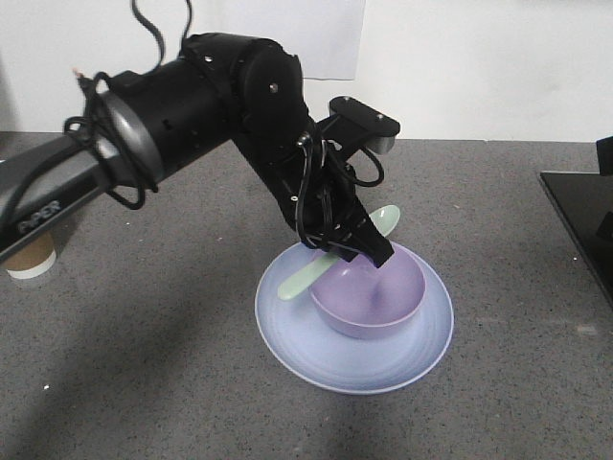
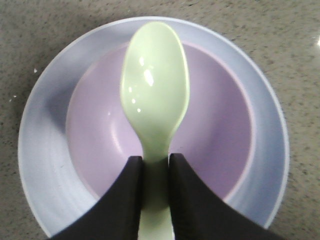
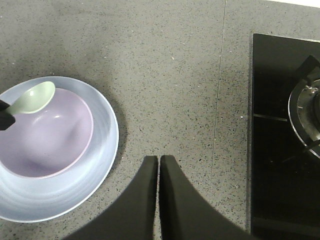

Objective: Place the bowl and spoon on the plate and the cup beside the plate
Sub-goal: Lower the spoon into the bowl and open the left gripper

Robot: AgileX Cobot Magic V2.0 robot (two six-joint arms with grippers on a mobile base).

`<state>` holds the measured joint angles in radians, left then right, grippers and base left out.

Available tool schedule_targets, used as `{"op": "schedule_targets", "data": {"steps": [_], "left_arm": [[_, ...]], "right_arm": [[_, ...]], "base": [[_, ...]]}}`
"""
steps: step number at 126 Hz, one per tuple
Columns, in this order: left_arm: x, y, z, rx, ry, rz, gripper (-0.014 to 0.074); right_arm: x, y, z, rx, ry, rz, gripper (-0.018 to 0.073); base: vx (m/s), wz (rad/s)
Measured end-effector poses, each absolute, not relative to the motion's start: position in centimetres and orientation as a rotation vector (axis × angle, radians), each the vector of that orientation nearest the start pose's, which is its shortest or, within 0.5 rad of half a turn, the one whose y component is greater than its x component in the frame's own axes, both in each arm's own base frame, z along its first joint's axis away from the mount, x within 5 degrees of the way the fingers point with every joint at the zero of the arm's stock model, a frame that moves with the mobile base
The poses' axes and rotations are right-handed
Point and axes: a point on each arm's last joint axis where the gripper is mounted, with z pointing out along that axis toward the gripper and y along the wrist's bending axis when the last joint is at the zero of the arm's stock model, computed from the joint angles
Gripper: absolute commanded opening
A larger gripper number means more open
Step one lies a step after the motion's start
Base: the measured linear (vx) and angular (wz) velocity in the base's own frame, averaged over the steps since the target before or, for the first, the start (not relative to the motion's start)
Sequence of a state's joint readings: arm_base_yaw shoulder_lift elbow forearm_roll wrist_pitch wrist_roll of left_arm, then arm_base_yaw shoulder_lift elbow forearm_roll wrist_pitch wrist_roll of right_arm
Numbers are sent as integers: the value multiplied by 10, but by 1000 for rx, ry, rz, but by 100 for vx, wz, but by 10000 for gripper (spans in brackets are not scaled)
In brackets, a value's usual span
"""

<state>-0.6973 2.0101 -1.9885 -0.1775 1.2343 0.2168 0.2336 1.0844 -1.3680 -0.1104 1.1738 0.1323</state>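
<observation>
On the grey speckled countertop (image 1: 144, 383) sits the pale blue-lilac plate (image 1: 287, 335), and the lavender bowl (image 1: 369, 302) stands upright inside it, set towards one side of the plate rather than dead centre. The left gripper (image 2: 155, 160) is poised above the bowl with its two black fingers clamped on the neck of the mint-green spoon (image 2: 155, 95). In the left wrist view the oval scoop reaches out over the bowl's hollow. From the front the spoon is tilted, with its scoop raised at the back and its handle end jutting out low over the plate's rim. Whether the spoon touches the bowl's edge is hard to say, since the fingers hide that spot.

The right gripper (image 3: 159, 159) holds nothing. Its jaws are pressed together over bare counter, between the plate and a black cooktop (image 3: 280, 150). The brown paper cup (image 1: 32, 257) stands at the far left, half hidden behind the left arm (image 1: 192, 96), well apart from the plate.
</observation>
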Motion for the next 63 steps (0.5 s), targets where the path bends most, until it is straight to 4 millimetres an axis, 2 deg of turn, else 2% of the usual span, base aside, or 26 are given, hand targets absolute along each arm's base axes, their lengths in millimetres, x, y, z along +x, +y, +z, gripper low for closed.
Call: {"op": "schedule_targets", "data": {"steps": [37, 63], "left_arm": [[329, -295, 316, 1194, 2512, -365, 1], [327, -297, 316, 1188, 2518, -421, 6]], "right_arm": [[188, 35, 437, -122, 2363, 35, -1], [188, 35, 437, -122, 2363, 35, -1]], "base": [[0, 0], [0, 0]]}}
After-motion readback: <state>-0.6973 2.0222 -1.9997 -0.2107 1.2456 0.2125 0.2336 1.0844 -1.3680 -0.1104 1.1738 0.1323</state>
